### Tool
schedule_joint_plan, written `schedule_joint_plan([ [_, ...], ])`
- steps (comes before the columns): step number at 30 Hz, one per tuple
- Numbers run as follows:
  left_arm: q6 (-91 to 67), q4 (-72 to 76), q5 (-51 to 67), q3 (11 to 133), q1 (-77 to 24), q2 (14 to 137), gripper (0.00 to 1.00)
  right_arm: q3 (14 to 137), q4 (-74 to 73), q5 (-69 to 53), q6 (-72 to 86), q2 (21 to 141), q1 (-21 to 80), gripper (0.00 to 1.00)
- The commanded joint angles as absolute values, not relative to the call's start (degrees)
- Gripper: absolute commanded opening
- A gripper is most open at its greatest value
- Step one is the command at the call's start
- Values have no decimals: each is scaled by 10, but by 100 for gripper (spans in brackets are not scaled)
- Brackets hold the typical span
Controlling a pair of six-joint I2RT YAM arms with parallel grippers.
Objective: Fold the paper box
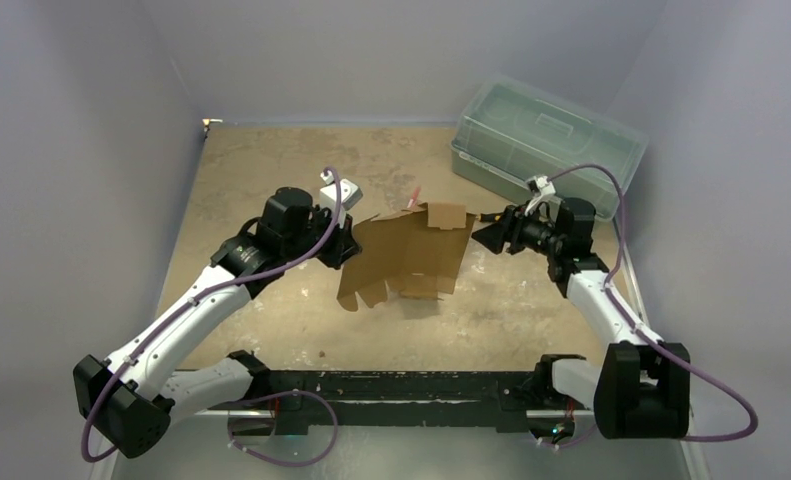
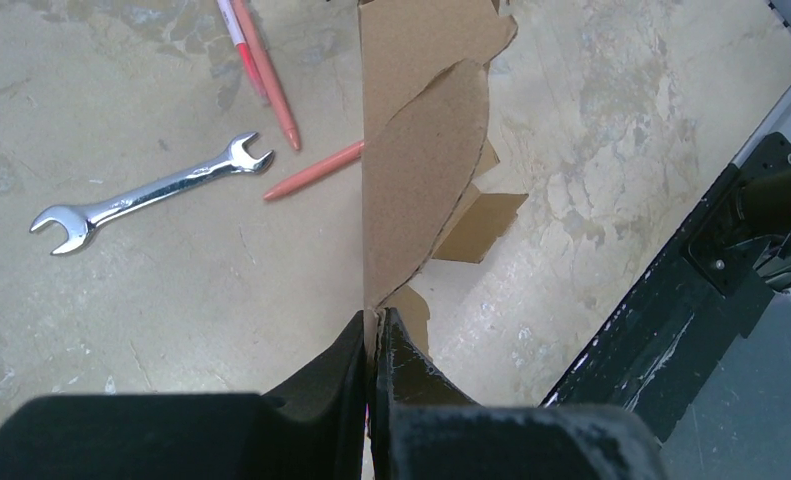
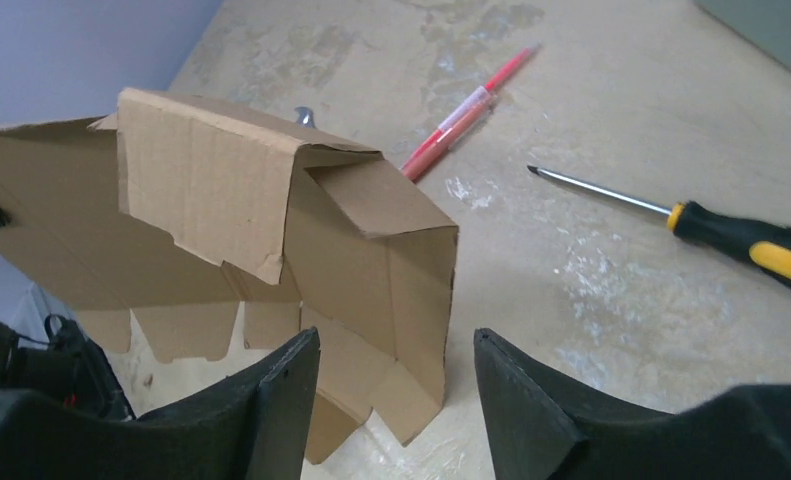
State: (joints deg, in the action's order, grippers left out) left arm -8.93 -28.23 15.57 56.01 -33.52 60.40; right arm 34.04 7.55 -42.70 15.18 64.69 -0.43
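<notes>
The paper box (image 1: 411, 255) is a brown cardboard sheet, partly folded and held up off the table in the middle of the top view. My left gripper (image 1: 349, 243) is shut on its left edge; the left wrist view shows the black fingertips (image 2: 359, 345) pinching the thin cardboard (image 2: 421, 150). My right gripper (image 1: 483, 235) stands open just off the box's right side. In the right wrist view its fingers (image 3: 291, 390) are spread apart, with a folded side panel of the box (image 3: 221, 180) in front of the gap (image 3: 395, 338) and nothing gripped.
A translucent green lidded bin (image 1: 546, 140) stands at the back right. On the table under the box lie a silver wrench (image 2: 151, 193), red and orange pens (image 2: 266, 70) and a yellow-and-black screwdriver (image 3: 741, 245). A black rail (image 1: 391, 385) runs along the near edge.
</notes>
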Motion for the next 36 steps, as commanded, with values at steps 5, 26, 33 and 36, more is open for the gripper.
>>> schedule_joint_plan([
  [5, -83, -257, 172, 567, -338, 598, 0, 358, 113, -509, 150, 709, -4, 69],
  [26, -71, -208, 231, 546, -337, 609, 0, 380, 122, -486, 161, 775, 17, 51],
  [33, -72, -193, 243, 544, -336, 622, 0, 386, 121, -459, 167, 763, 35, 31],
  [36, -74, -188, 243, 540, -337, 623, 0, 384, 121, -453, 164, 749, 36, 24],
])
